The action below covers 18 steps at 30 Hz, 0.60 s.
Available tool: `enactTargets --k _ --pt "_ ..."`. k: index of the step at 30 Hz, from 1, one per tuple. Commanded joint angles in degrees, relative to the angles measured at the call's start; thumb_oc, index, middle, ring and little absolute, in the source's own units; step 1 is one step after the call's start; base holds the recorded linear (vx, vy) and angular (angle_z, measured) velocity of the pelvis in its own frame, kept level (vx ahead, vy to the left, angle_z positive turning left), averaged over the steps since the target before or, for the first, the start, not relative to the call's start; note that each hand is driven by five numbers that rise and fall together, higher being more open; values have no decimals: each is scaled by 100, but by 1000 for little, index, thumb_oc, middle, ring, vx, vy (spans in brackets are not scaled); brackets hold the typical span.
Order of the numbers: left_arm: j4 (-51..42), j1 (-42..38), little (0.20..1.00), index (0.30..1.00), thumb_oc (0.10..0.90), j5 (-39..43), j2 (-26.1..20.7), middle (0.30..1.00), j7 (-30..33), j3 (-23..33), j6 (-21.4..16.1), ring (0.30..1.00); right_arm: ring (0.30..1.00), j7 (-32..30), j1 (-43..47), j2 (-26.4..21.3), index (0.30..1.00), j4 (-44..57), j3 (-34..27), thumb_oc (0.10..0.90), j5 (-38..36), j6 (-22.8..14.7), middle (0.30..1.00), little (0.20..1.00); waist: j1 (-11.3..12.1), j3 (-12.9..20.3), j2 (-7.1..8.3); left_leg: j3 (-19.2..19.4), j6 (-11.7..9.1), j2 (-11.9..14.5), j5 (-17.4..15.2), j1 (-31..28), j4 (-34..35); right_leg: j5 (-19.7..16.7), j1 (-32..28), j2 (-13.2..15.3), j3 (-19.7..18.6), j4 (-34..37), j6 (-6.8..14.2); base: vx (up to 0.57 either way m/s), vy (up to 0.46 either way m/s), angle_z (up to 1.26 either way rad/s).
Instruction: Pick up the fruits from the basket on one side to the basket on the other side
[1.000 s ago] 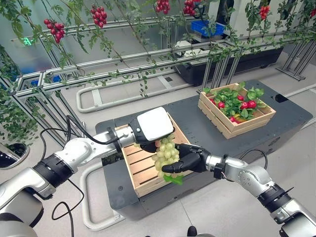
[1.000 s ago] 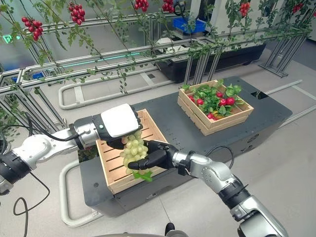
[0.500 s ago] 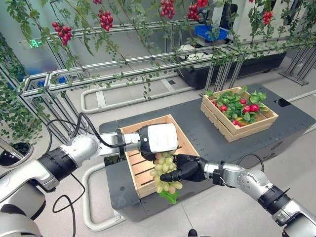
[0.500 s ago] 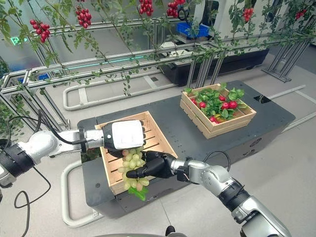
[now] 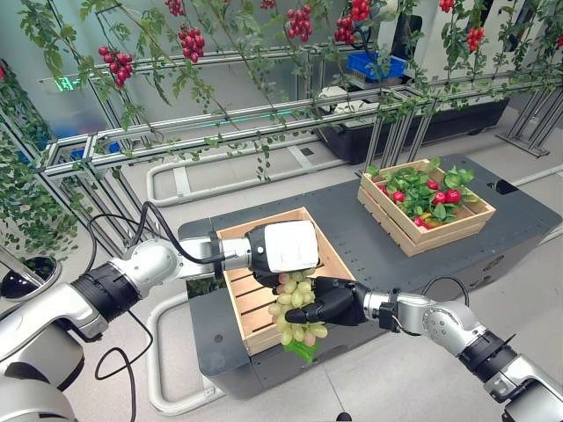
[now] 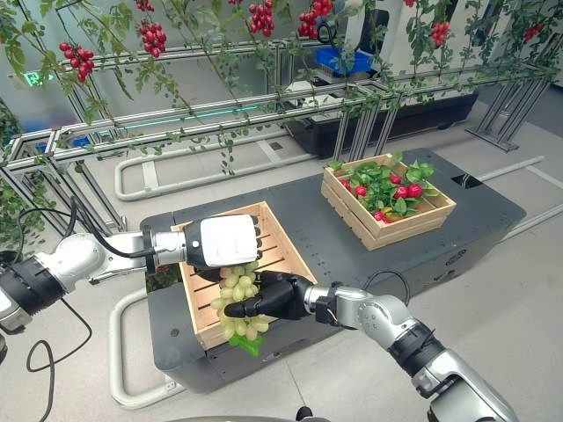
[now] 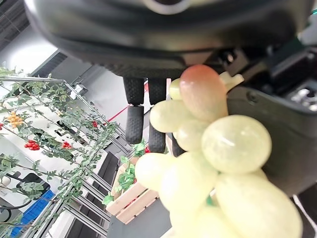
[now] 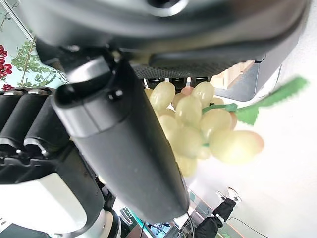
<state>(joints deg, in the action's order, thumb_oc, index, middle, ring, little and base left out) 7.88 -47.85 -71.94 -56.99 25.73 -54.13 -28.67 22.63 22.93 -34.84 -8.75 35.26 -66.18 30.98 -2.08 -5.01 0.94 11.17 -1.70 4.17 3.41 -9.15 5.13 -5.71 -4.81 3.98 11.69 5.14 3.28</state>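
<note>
A bunch of green grapes (image 5: 294, 309) hangs over the front edge of the near wooden crate (image 5: 264, 290), which sits at the front left corner of the dark bench (image 5: 369, 237). The left robot hand (image 5: 280, 251) is above the bunch with its fingers curled round the top of it; in the left wrist view the grapes (image 7: 218, 168) fill the space just under the palm, with dark fingers (image 7: 133, 121) beyond them. The right robot hand (image 5: 332, 301) comes in from the bench's front side and touches the bunch on its right flank, its fingers still spread behind the grapes and its thumb along them; the right wrist view shows the bunch (image 8: 198, 129) with a green leaf (image 8: 267, 101) sticking out, just past that hand's thumb (image 8: 124, 148). A second wooden crate (image 5: 422, 204) stands near the back right corner of the bench, well apart from the first, filled with red fruits and green leaves. Behind the bench, metal rails (image 5: 220, 132) carry vines with clusters of red berries (image 5: 189, 42).
</note>
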Motion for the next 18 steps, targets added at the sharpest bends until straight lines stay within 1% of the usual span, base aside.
enactTargets --k 1,7,16,17,18 --pt "47 -605 300 300 400 305 452 300 661 240 569 300 300 146 532 778 300 380 -339 400 -1227 -299 300 300 58 226 88 -275 -50 17 -634 -61 -13 691 -544 312 165 -14 289 0 0 0" --pt "34 -621 300 300 400 276 478 300 909 248 548 300 300 6 437 856 300 287 -370 400 -1324 -352 300 300 50 215 83 -269 -45 18 -631 -70 -13 685 -547 309 167 -14 283 0 0 0" --pt "51 -615 300 300 400 290 461 300 762 238 634 300 300 -99 442 865 300 292 -429 400 -1414 -448 300 300 43 210 82 -275 -41 9 -640 -80 -13 693 -550 296 167 -14 272 0 0 0" --pt "78 -608 411 411 474 331 449 411 725 234 700 411 300 -100 442 851 300 287 -440 400 -1414 -457 300 300 42 210 82 -274 -40 9 -639 -82 -13 691 -551 295 166 -14 271 0 0 0" --pt "105 -599 724 724 682 369 433 724 684 232 768 724 300 -85 441 837 300 266 -459 400 -1401 -471 300 300 43 212 81 -273 -40 11 -638 -83 -13 692 -552 295 166 -14 270 0 0 0"
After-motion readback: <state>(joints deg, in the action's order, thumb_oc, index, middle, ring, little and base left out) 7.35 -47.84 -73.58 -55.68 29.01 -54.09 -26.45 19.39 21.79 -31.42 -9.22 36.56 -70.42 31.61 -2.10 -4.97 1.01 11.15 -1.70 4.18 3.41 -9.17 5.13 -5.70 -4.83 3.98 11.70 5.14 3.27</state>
